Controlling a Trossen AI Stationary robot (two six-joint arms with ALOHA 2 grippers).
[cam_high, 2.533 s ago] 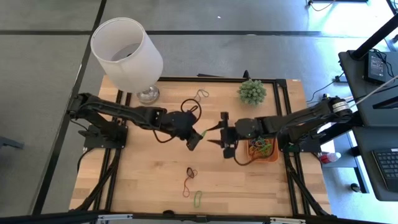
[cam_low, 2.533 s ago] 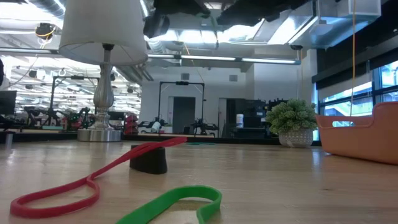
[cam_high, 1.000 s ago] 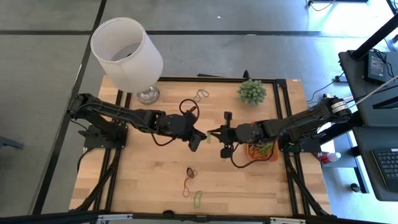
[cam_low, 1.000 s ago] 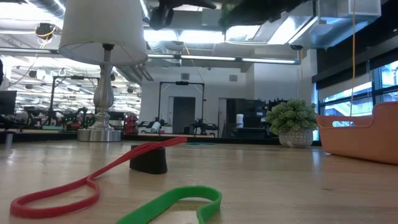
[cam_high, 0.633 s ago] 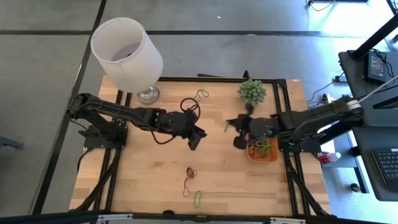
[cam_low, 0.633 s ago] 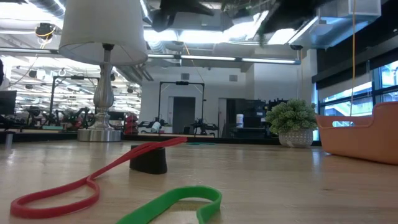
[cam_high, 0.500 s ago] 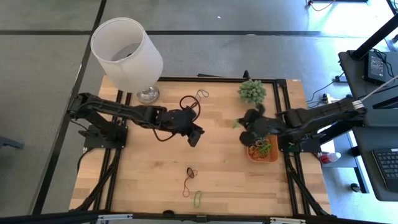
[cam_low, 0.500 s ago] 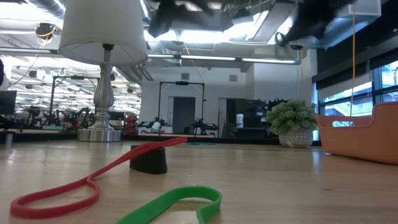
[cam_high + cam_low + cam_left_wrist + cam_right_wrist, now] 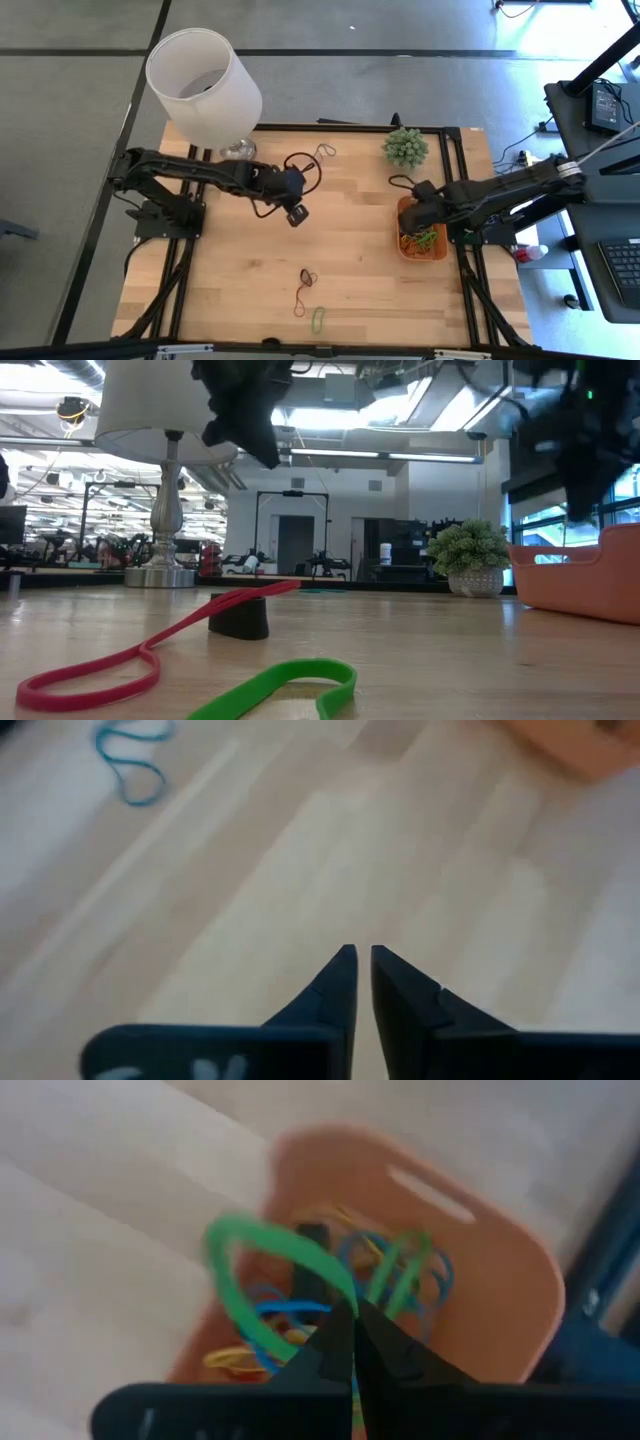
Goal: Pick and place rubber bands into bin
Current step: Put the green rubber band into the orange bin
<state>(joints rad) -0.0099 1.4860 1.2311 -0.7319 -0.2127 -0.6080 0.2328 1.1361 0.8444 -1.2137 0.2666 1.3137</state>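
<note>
The orange bin (image 9: 437,252) stands near the table's right edge with several coloured rubber bands (image 9: 405,1270) in it. My right gripper (image 9: 412,200) hangs just above the bin (image 9: 500,1250), shut on a green rubber band (image 9: 235,1245). On the table near its front edge lie a dark band (image 9: 308,278), a red band (image 9: 300,300) and a green band (image 9: 319,319). My left gripper (image 9: 296,215) is over the table's middle, above bare wood (image 9: 360,955). Its fingers stand all but together with nothing between them. My right gripper pinches the green band at one end of its loop (image 9: 335,1288) between its two fingertips. The fingers point steeply down over the bin. The rest of the loop arches out sideways from the fingertips, clear of the bands lying in the bin.
A lamp with a white shade (image 9: 203,85) stands at the far left corner, and a small plant (image 9: 405,147) beside the bin's far side. A pale band (image 9: 324,152) lies near the far edge, and it shows blue in the left wrist view.
My right gripper has carried the green band from the table's middle toward the right edge to above the bin, rolling and tipping its fingers downward. My left gripper has drawn away toward the left and far edges and has tipped down.
</note>
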